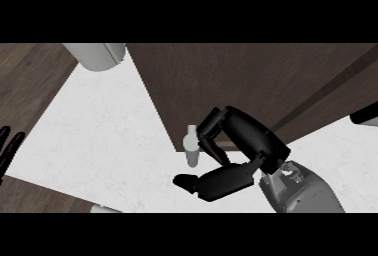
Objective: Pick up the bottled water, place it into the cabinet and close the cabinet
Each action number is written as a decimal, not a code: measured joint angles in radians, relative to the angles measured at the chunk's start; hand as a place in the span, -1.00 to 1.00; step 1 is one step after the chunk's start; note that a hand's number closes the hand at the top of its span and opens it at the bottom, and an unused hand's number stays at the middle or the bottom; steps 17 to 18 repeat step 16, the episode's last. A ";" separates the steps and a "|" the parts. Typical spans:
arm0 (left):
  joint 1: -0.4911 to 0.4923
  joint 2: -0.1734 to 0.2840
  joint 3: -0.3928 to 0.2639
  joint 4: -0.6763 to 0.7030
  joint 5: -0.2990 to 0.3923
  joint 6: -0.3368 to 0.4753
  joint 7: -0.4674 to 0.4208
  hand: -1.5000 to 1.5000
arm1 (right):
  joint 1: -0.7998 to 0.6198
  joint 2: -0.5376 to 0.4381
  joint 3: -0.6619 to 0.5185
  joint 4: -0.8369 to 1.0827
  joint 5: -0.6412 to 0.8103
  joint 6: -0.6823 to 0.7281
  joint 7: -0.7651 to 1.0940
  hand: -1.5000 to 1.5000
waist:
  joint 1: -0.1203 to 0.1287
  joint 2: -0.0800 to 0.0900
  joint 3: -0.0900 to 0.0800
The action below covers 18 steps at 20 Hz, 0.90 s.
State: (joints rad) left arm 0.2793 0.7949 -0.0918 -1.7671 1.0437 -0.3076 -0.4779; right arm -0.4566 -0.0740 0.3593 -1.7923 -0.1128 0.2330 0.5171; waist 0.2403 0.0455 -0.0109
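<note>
While L hand (9,145) open at left edge, R hand (235,150) open-fingered against cabinet door (244,85) edge by handle (192,145).

Counter top (111,145): white, faintly veined like marble; a broad pale field across the middle of the view, narrowing towards the top and reaching the right edge lower down.
Pale cylinder (94,54): light grey, rounded body at the upper left, cut off by the view's top; what it is cannot be told.
Dark wood surface, upper left (29,85): brown, grained, bordering the counter top along a slanted edge.
Dark wood strip, lower left (40,197): same brown grain, beyond the counter top's near edge.
Small grey piece (105,209): at the bottom edge, mostly cut off.
Black shape (367,118): at the right edge, partly out of view, unidentifiable.
</note>
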 measured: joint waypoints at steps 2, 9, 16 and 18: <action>0.003 -0.001 0.004 0.005 0.002 -0.002 -0.002 -1.00 | -0.075 0.025 -0.042 0.080 0.025 -0.061 0.009 1.00 | -0.008 -0.001 0.003; 0.016 -0.006 0.015 0.011 0.010 -0.016 -0.009 -1.00 | -0.267 0.072 -0.096 0.308 0.021 -0.224 0.018 -1.00 | -0.024 -0.011 0.011; 0.026 -0.012 0.025 0.021 0.019 -0.027 -0.013 -1.00 | -0.329 0.075 -0.075 0.396 -0.062 -0.336 0.010 -1.00 | -0.045 -0.022 0.013; 0.026 -0.012 0.025 0.021 0.019 -0.027 -0.013 -1.00 | -0.329 0.075 -0.075 0.396 -0.062 -0.336 0.010 -1.00 | -0.045 -0.022 0.013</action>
